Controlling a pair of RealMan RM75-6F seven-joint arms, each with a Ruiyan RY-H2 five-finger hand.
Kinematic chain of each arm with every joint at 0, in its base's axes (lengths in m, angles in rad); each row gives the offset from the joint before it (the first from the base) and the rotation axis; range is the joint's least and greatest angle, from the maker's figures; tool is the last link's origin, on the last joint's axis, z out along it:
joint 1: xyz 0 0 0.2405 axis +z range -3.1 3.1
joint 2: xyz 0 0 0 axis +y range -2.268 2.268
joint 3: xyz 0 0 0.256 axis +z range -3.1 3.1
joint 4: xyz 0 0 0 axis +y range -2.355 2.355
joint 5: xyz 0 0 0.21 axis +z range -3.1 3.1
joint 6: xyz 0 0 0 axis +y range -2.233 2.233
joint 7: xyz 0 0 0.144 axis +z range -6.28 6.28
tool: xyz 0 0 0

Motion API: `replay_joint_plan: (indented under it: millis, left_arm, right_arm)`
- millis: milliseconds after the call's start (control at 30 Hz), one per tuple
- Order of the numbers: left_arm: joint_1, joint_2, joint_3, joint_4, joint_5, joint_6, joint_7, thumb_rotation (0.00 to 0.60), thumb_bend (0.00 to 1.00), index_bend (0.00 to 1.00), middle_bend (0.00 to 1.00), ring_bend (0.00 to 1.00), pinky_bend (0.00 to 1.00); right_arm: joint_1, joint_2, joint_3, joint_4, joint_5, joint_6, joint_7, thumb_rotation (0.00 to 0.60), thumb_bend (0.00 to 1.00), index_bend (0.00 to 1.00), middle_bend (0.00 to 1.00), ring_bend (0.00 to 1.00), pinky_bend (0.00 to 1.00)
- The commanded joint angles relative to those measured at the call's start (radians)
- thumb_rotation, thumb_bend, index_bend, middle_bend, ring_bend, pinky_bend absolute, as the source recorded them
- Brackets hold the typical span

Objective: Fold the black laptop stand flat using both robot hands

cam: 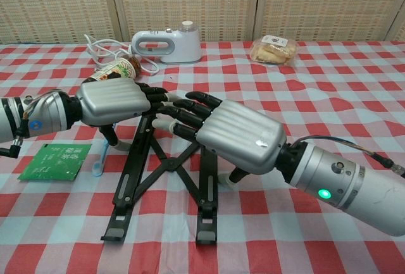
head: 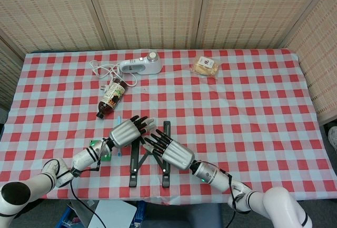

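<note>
The black laptop stand lies on the checked cloth near the front edge, its two rails joined by crossed links and standing close together. My left hand is over the far end of the left rail with its fingers stretched out, and its thumb hangs down on the rail's outer side. Over the right rail, my right hand also has its fingers stretched forward, thumb down by the rail's outer side. The fingertips of both hands nearly meet above the stand. Neither hand grips anything.
A green packet and a thin blue stick lie left of the stand. Further back are a brown bottle on its side, a white appliance with its cord, and a bag of snacks.
</note>
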Motion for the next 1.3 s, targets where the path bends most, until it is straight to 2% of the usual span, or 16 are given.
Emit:
replay_joint_plan:
  millis: [33, 533, 767, 900, 967, 1100, 1167, 1300]
  left_arm:
    - [-0.003, 0.002, -0.004, -0.012, -0.003, -0.002, -0.004, 0.6, 0.19, 0.0, 0.02, 0.07, 0.2]
    - [-0.022, 0.01, -0.024, -0.08, -0.018, -0.025, 0.017, 0.6, 0.19, 0.0, 0.02, 0.07, 0.2]
    - [-0.004, 0.047, -0.039, -0.115, -0.064, -0.049, 0.046, 0.6, 0.19, 0.0, 0.02, 0.07, 0.2]
    - [0.023, 0.091, -0.052, -0.152, -0.1, -0.042, 0.053, 0.6, 0.19, 0.0, 0.02, 0.07, 0.2]
    - [0.04, 0.121, -0.061, -0.179, -0.124, -0.038, 0.062, 0.6, 0.19, 0.0, 0.02, 0.07, 0.2]
    - [0.074, 0.182, -0.081, -0.238, -0.168, -0.021, 0.075, 0.6, 0.19, 0.0, 0.02, 0.07, 0.2]
    - [0.095, 0.218, -0.091, -0.272, -0.192, -0.007, 0.086, 0.6, 0.19, 0.0, 0.02, 0.07, 0.2]
    - [0.127, 0.27, -0.101, -0.324, -0.22, 0.011, 0.093, 0.6, 0.19, 0.0, 0.02, 0.07, 0.2]
  right_arm:
    - [0.002, -0.01, 0.003, 0.01, 0.003, 0.005, 0.004, 0.6, 0.0, 0.0, 0.0, 0.0, 0.0]
    - [0.013, -0.045, 0.005, 0.031, 0.009, 0.018, -0.001, 0.6, 0.0, 0.0, 0.0, 0.0, 0.0]
    - [0.024, 0.01, -0.009, -0.034, -0.017, 0.042, -0.019, 0.6, 0.0, 0.0, 0.0, 0.0, 0.0]
    - [0.063, 0.109, -0.019, -0.164, -0.04, 0.009, -0.02, 0.6, 0.0, 0.0, 0.0, 0.0, 0.0]
    - [0.095, 0.184, -0.022, -0.272, -0.041, -0.042, -0.009, 0.6, 0.0, 0.0, 0.0, 0.0, 0.0]
    - [0.179, 0.345, -0.019, -0.501, -0.015, -0.206, 0.034, 0.6, 0.0, 0.0, 0.0, 0.0, 0.0]
    - [0.237, 0.434, -0.005, -0.616, 0.018, -0.324, 0.056, 0.6, 0.0, 0.0, 0.0, 0.0, 0.0]
    - [0.317, 0.522, 0.024, -0.722, 0.078, -0.495, 0.065, 0.6, 0.0, 0.0, 0.0, 0.0, 0.0]
